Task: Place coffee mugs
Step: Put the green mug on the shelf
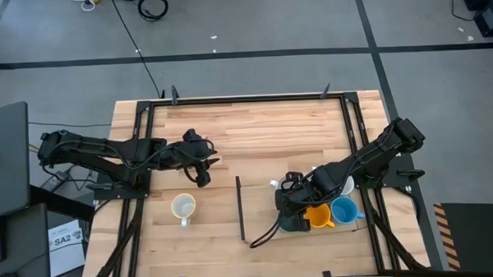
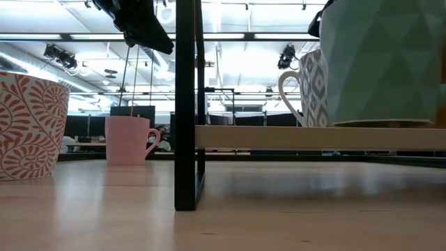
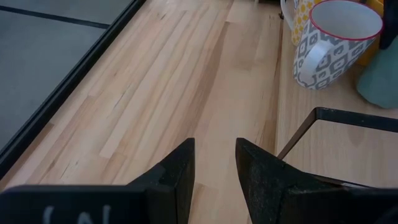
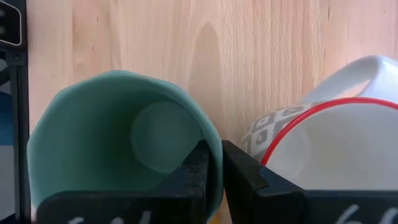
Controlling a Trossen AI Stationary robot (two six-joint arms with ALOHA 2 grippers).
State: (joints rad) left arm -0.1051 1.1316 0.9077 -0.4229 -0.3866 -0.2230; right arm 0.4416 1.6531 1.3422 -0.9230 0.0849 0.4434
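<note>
My right gripper (image 1: pixel 294 204) is shut on the rim of a pale green mug (image 4: pixel 124 143) at the near right of the table. The mug also shows in the low view (image 2: pixel 383 63), its base at the level of the black rack's shelf (image 2: pixel 279 137). Beside it stand a grey-patterned mug with a red rim (image 4: pixel 311 149), an orange mug (image 1: pixel 317 216) and a blue mug (image 1: pixel 344 211). My left gripper (image 3: pixel 214 168) is open and empty over the table's left half (image 1: pixel 200 161). A white mug with a red pattern (image 1: pixel 183 207) stands on its base on the table. My right gripper pinches the green mug's wall at the rim (image 4: pixel 214 146), on the side next to the grey-patterned mug. One finger (image 4: pixel 198 168) is inside the mug and one (image 4: pixel 239 174) outside. The fingers come from above, pointing down. The mug is upright, mouth up.
A black rack post (image 2: pixel 186 104) and frame (image 1: pixel 241 209) stand mid-table, between the two arms. A pink mug (image 2: pixel 129 139) stands farther back. A yellow-patterned mug (image 3: pixel 298 12) stands behind the grey-patterned one. Bare wood lies in the table's far half (image 1: pixel 254 130).
</note>
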